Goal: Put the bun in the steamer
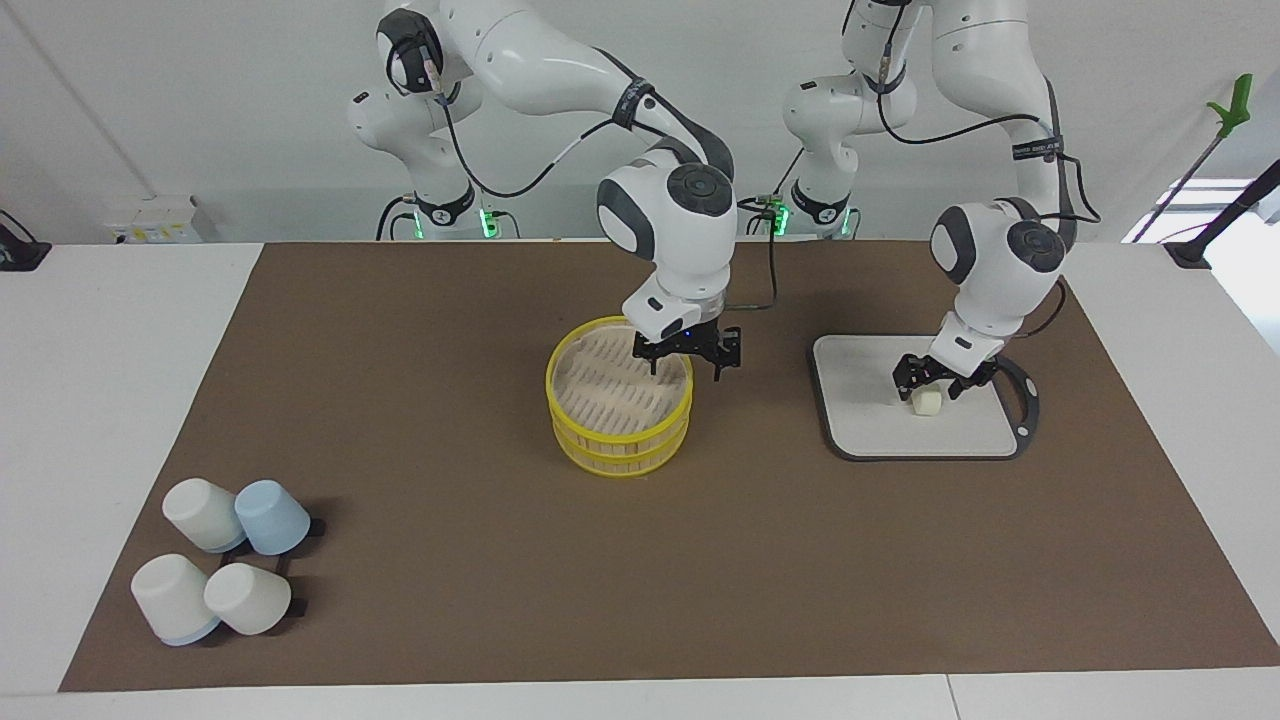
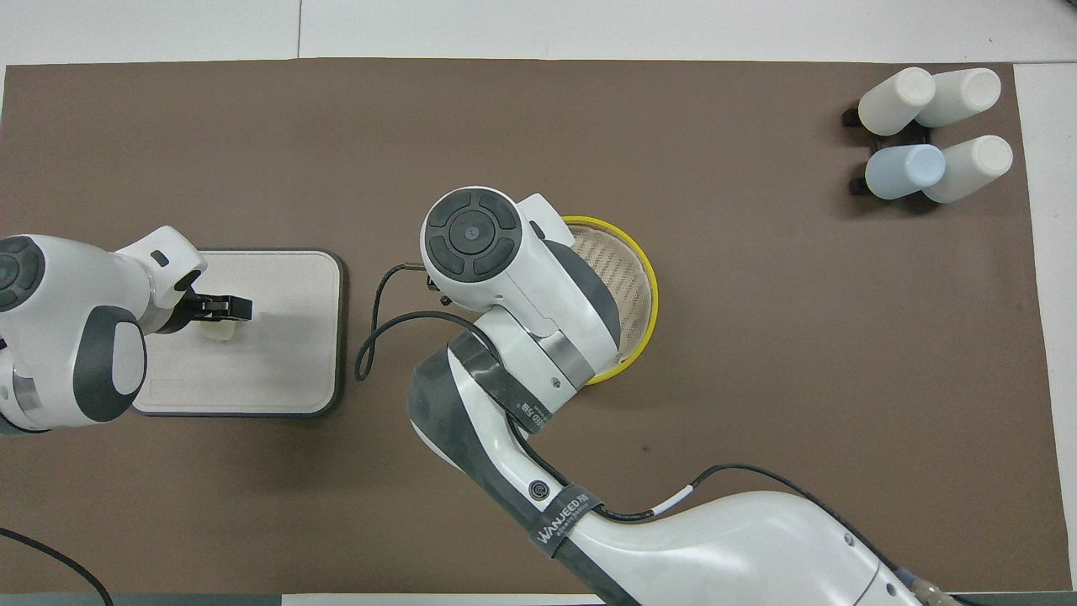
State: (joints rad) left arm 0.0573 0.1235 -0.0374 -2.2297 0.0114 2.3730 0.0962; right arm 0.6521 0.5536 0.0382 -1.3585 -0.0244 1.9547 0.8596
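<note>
Left hand [image 1: 932, 383] lowered, fingers spread; right hand [image 1: 688, 355] open.

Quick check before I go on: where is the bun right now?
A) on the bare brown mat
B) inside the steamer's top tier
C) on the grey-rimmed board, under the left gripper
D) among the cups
C: the bun lies on the board with the left gripper right over it; the steamer shows only bare slats.

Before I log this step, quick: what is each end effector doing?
Left end effector: open around the bun on the board.
Right end effector: open, empty, at the steamer rim.
</note>
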